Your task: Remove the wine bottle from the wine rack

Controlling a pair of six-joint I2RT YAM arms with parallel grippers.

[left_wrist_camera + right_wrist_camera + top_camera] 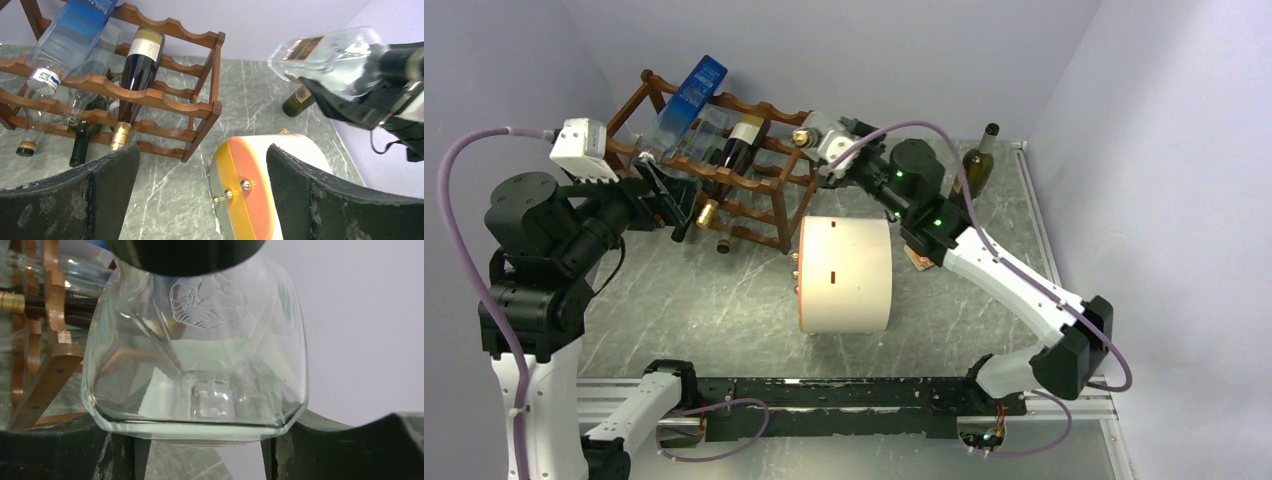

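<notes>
The left arm (574, 235) is raised toward the far left corner, the left gripper (200, 165) spread wide. The right arm (1004, 270) is stretched toward the far edge, the right gripper (198, 442) clamped on a clear bottle (200, 365).

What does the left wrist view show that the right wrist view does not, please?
Only the left wrist: the open left gripper, the cream cylinder and a standing green bottle. Only the right wrist: an embossed mark on the glass, seen close up. Both: the rack and the clear bottle held in the right gripper.
</notes>
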